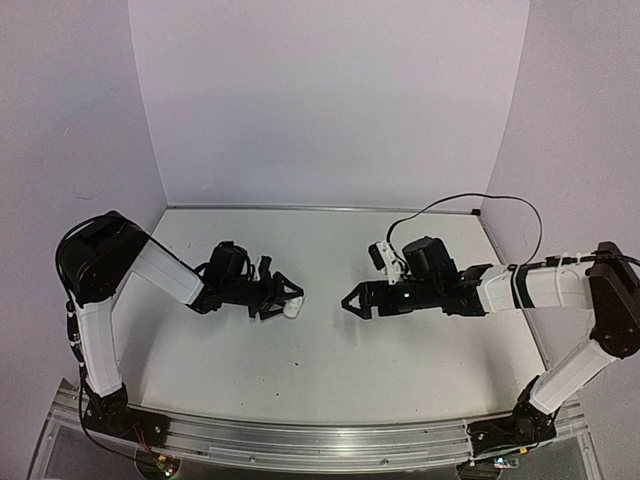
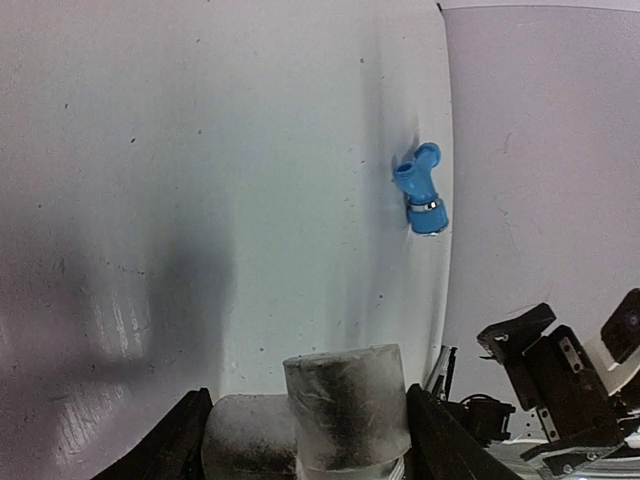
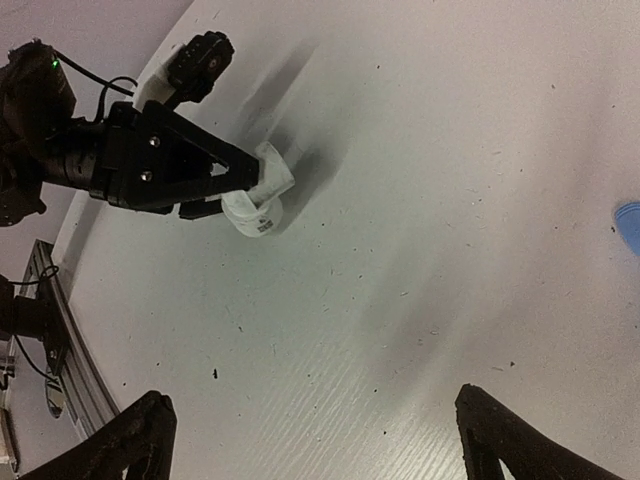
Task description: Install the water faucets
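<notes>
Presently we find the left gripper (image 1: pixel 290 302) closed on the white fitting (image 1: pixel 292 309), low over the table (image 1: pixel 320 370). The right gripper (image 1: pixel 349 298) stands wide open and empty, at 3 o'clock of the fitting, near but apart. The blue tap (image 2: pixel 422 190) lies alone on the table, untouched. In the left wrist view it sits at 1 o'clock of the fitting.

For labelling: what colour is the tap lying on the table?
Bright blue; the tap shows best in the left wrist view.
</notes>
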Action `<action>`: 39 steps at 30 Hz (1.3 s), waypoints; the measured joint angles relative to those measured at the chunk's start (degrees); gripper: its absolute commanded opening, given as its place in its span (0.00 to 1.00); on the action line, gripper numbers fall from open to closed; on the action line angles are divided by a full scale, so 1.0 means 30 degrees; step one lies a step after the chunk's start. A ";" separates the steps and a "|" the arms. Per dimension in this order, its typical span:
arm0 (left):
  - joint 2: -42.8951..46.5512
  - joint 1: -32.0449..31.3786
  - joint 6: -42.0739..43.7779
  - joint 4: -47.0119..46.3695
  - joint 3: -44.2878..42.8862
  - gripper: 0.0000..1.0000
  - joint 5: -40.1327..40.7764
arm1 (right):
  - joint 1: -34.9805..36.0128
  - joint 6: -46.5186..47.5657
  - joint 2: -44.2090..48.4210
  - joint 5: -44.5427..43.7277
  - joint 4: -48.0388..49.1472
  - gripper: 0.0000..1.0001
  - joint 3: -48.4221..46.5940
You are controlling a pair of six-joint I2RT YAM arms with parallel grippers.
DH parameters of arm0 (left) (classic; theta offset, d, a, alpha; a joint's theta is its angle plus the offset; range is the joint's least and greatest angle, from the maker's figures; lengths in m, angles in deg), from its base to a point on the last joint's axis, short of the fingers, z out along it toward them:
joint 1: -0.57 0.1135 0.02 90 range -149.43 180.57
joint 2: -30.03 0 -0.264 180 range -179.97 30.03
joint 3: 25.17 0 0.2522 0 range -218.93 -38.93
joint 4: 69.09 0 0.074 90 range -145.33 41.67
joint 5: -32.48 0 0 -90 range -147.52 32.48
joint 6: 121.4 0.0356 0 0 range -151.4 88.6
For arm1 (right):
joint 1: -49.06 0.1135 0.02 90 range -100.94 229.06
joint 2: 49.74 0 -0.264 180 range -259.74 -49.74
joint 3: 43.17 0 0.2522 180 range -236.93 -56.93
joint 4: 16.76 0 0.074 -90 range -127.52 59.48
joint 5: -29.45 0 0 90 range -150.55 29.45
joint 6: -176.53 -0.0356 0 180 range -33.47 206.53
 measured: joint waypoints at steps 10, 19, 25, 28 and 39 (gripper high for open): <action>-0.0501 -0.0351 0.1207 -0.1202 0.0636 0.48 0.1227 | 0.0140 -0.0069 -0.0140 -0.0340 0.0192 0.98 0.0000; -0.0476 -0.0364 0.2641 -0.2701 0.1478 0.81 0.1726 | 0.0184 -0.0180 -0.0353 -0.0461 0.0337 0.98 0.0000; 0.0959 -0.0404 0.3672 -0.2597 0.2557 1.00 0.2680 | 0.0191 -0.0206 -0.0353 -0.0512 0.0550 0.98 0.0000; 0.2171 -0.0303 0.4143 -0.1425 0.3244 1.00 0.3279 | 0.0191 -0.0193 -0.0353 -0.0659 0.0551 0.98 0.0000; 1.0763 0.0670 0.5766 0.5037 0.4605 1.00 0.6180 | -0.0153 0.0481 0.0753 -0.6202 -0.2574 0.98 -0.0337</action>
